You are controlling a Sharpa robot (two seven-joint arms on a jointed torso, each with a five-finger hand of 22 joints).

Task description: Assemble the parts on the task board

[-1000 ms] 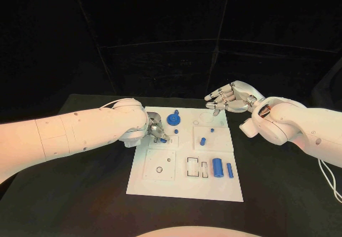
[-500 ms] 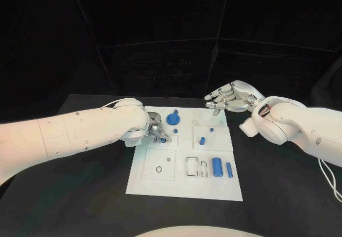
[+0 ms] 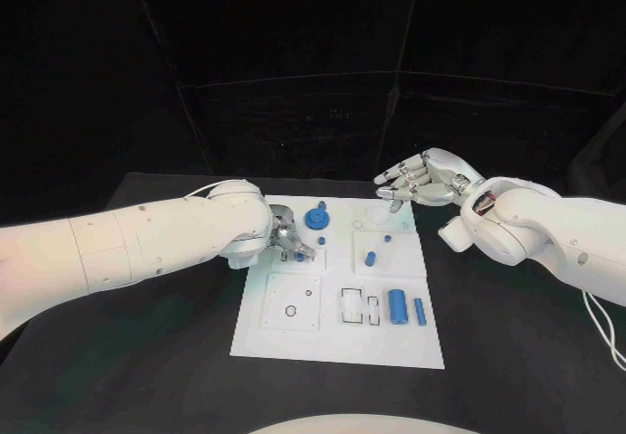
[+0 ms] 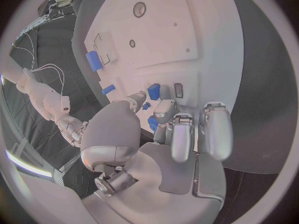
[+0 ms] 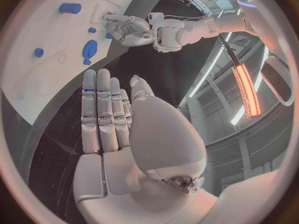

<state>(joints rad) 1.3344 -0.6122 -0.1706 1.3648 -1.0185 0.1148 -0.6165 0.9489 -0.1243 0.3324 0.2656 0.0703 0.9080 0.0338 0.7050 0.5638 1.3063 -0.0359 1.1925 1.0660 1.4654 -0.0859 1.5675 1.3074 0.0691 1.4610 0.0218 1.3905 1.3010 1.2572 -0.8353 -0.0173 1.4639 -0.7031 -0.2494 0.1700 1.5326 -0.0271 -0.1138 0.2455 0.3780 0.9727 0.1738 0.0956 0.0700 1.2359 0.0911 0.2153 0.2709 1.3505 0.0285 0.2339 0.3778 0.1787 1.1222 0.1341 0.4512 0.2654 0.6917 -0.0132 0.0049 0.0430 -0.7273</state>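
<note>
The white task board (image 3: 333, 339) lies in the middle of the black table. My left hand (image 3: 285, 237) hovers low over its left half, with thumb and fingertip above a small blue block (image 3: 298, 257) that stands beside a narrow slot; the left wrist view shows the same small blue block (image 4: 153, 91) below the fingertips (image 4: 163, 107). My right hand (image 3: 420, 181) floats above the board's far right corner, fingers spread and holding nothing. In the right wrist view, the right hand (image 5: 115, 134) has its fingers stretched out straight.
On the board are a blue round gear (image 3: 317, 217), two small blue pegs (image 3: 387, 240) (image 3: 371, 259), a thick blue cylinder (image 3: 398, 303) and a thin blue pin (image 3: 420, 311). Black-rimmed rectangular slots (image 3: 352, 306) sit left of the cylinder.
</note>
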